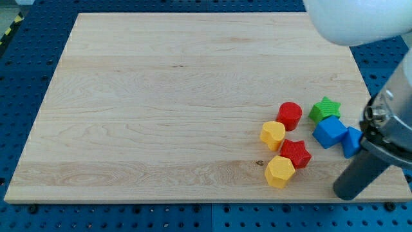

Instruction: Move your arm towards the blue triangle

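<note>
Blue triangle (351, 142): near surface (161, 96) right edge, touching blue cube (329, 131), partly hidden by rod. My tip (346, 193): just below it, close. No claw fitted. Neighbours: green star (324, 108), red cylinder (290, 115).

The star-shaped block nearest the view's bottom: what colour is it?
Red star, seen in the only camera view.

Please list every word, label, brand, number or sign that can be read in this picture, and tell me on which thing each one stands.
No readable text in the view.
The wooden board carries only wood grain.
The blocks, such as the blue triangle and the green star, have plain faces.
The dark rod ending in my tip, which is at the view's bottom right just below the blue triangle, bears no label.
</note>
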Action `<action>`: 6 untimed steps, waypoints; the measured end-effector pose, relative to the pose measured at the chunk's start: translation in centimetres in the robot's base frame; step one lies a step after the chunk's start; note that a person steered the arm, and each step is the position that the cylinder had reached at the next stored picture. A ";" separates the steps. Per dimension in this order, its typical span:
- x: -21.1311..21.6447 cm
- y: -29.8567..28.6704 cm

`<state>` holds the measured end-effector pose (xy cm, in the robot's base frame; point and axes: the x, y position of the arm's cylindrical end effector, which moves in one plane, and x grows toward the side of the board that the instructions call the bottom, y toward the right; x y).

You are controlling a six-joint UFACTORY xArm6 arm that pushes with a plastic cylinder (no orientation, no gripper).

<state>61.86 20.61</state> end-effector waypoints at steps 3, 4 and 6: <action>-1.4 13.5; -6.1 12.2; -11.2 4.4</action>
